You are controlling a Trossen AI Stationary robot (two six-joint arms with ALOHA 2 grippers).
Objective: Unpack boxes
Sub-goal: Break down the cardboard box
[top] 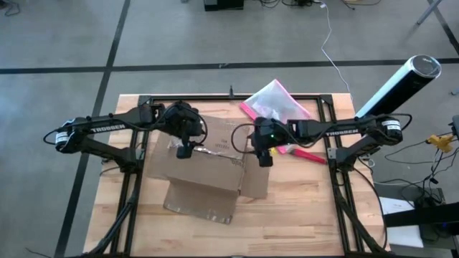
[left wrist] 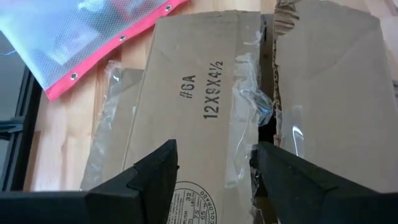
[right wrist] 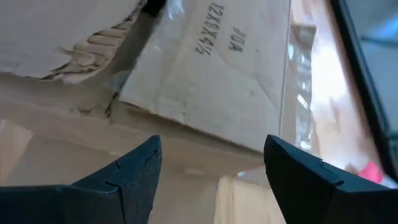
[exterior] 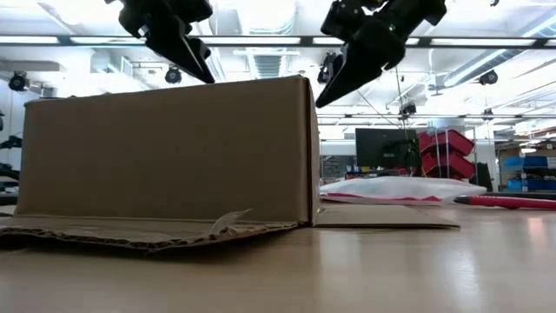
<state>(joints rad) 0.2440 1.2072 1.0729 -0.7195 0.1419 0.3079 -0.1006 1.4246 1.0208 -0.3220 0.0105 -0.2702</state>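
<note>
The brown cardboard box (top: 204, 163) stands mid-table, with one flap (exterior: 130, 230) lying flat on the table at its near side and another (exterior: 382, 216) at its right. Its top flaps (left wrist: 199, 93) bear torn clear tape, and a dark gap (left wrist: 267, 121) shows along the seam. My left gripper (top: 183, 150) hovers open over the box's top left part; its fingers (left wrist: 155, 171) straddle the printed flap. My right gripper (top: 265, 159) hovers open over the box's right edge, with the box top (right wrist: 217, 81) ahead of it.
A translucent pouch with a pink edge (top: 275, 102) lies at the far side, behind the box. A red strip (top: 307, 155) lies right of the right gripper. A black frame (top: 326, 115) runs around the work area. Bare wood (top: 301, 215) lies near the front right.
</note>
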